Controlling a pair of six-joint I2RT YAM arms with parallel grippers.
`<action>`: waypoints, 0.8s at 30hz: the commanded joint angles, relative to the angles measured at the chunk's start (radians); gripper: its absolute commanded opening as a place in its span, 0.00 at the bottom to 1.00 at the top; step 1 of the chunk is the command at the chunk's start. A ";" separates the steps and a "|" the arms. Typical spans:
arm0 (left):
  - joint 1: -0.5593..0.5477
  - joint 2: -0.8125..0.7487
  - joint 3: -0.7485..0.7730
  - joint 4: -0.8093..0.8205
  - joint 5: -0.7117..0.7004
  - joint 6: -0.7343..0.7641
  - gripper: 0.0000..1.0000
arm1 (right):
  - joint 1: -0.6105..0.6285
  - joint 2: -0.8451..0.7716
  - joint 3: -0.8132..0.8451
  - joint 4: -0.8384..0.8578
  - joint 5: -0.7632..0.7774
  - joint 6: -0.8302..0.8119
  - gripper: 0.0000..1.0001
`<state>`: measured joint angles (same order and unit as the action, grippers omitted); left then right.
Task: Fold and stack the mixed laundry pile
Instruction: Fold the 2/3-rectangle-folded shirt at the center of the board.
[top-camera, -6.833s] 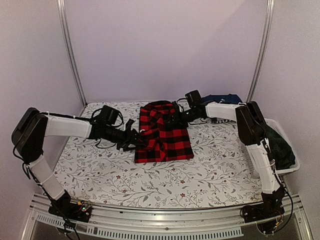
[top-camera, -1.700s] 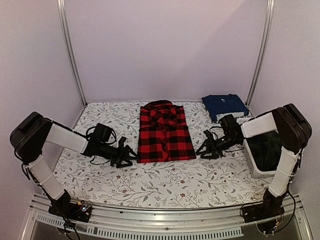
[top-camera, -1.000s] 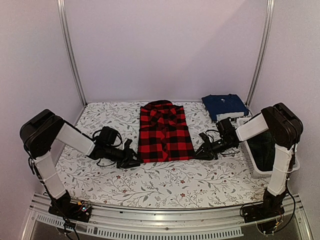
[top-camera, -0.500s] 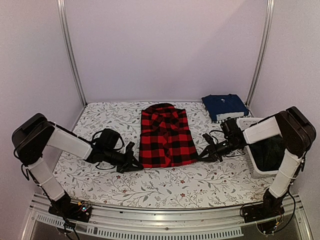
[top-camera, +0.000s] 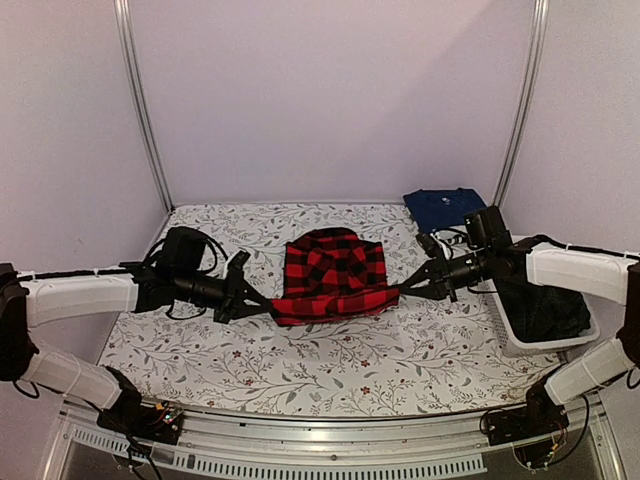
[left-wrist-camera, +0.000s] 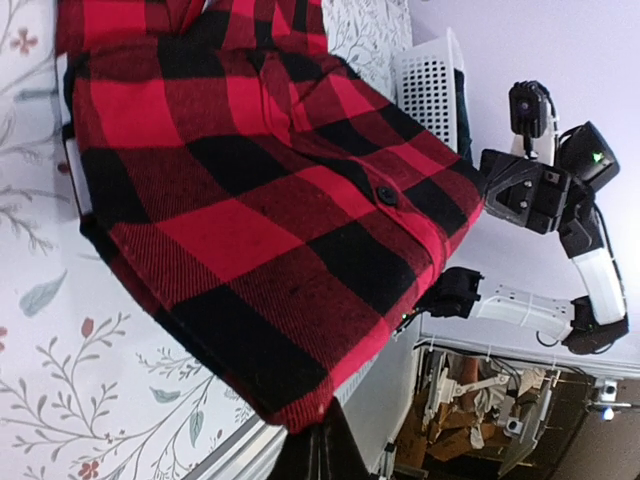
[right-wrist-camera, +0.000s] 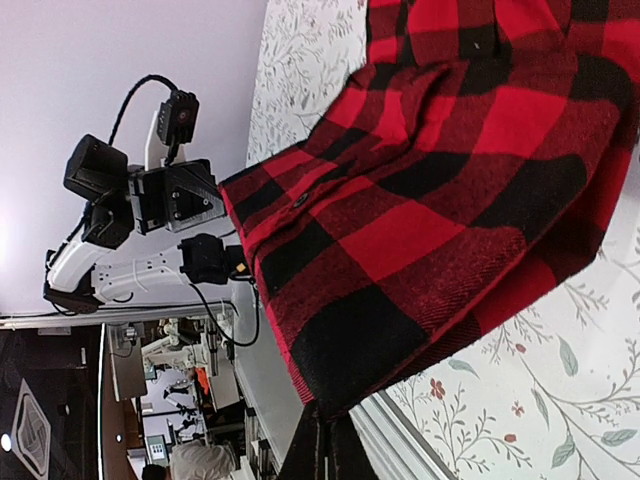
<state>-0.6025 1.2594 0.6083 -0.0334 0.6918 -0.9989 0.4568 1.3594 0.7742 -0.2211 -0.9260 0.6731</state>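
Top external view: both arms are seen reaching inward, one from each side, low over the floral-print counter cloth (top-camera: 330, 365).
Left end effector (top-camera: 262, 302): closed on the near-left corner of the red-and-black checked flannel shirt (top-camera: 335, 268).
Left wrist view: the shirt corner is seen running down into the shut fingers (left-wrist-camera: 318, 455) at the bottom edge of the frame. The hem is stretched away toward the opposite arm.
Right end effector (top-camera: 408, 288): closed on the near-right corner of the same shirt.
Right wrist view: the cloth is seen tapering to a point between the shut fingertips (right-wrist-camera: 322, 450). The other arm is visible beyond the hem.
Shirt position: at the centre of the counter cloth. The near hem is held taut between the two end effectors and raised off the surface. The far part, with the collar, is left resting on the cloth, and the middle is bowed upward.
Navy blue folded garment (top-camera: 440, 207): laid flat at the far right corner of the counter cloth, behind the right arm and apart from the shirt.
Dark green-navy plaid garment (top-camera: 548, 305): contained, bunched, in the white lattice basket (top-camera: 592, 330) at the right edge. It is partly hidden by the right forearm.
Contact with basket: it cannot be told whether the right arm is touching the rim.
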 joint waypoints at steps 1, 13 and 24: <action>0.076 0.094 0.139 -0.063 0.040 0.041 0.00 | -0.048 0.115 0.138 -0.038 -0.005 0.037 0.00; 0.233 0.559 0.609 -0.135 0.147 0.129 0.00 | -0.144 0.486 0.552 -0.075 -0.045 0.044 0.00; 0.313 0.983 1.014 -0.135 0.208 0.169 0.00 | -0.183 0.902 0.973 -0.044 -0.022 0.003 0.00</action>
<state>-0.3103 2.1197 1.5021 -0.1490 0.8677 -0.8738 0.2916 2.1391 1.6352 -0.2867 -0.9619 0.6956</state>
